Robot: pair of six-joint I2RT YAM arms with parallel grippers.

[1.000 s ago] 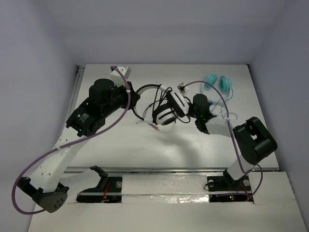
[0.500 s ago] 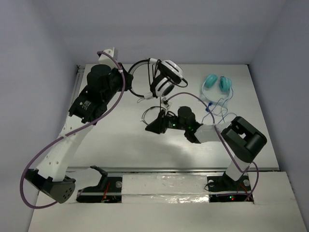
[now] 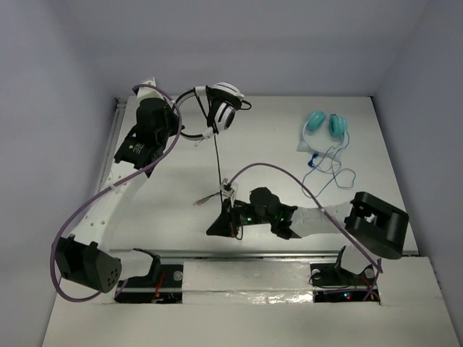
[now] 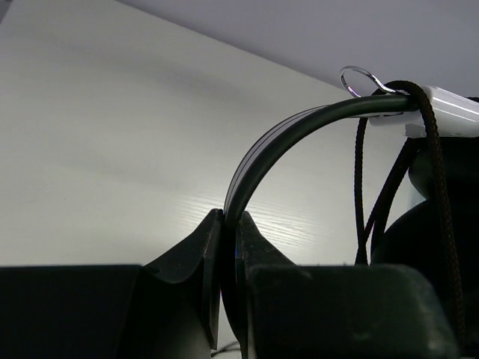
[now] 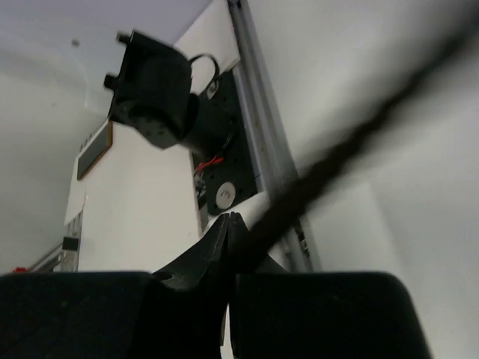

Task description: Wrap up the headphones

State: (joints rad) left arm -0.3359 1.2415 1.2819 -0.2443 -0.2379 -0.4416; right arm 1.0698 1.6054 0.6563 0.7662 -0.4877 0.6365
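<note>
The black-and-white headphones (image 3: 223,108) hang in the air at the far left, above the table. My left gripper (image 3: 179,123) is shut on their thin black headband (image 4: 299,123), which rises out of the gripper (image 4: 230,224) between its pressed jaws. The long black cable (image 3: 218,170) runs taut from the cups toward the near edge. There my right gripper (image 3: 218,227) is shut on it. In the right wrist view the cable (image 5: 352,149) leaves the gripper (image 5: 230,224) slanting up to the right. A loose cable end (image 3: 202,201) lies beside the right gripper.
Teal headphones (image 3: 325,124) lie at the far right, with a thin blue cord (image 3: 329,163) looped on the table in front of them. A metal rail (image 3: 239,254) runs along the near edge. The side walls stand close to the table's edges.
The left arm carried the headphones toward the far left. The right gripper travelled toward the near edge and closed on the cable, which now runs straight.
</note>
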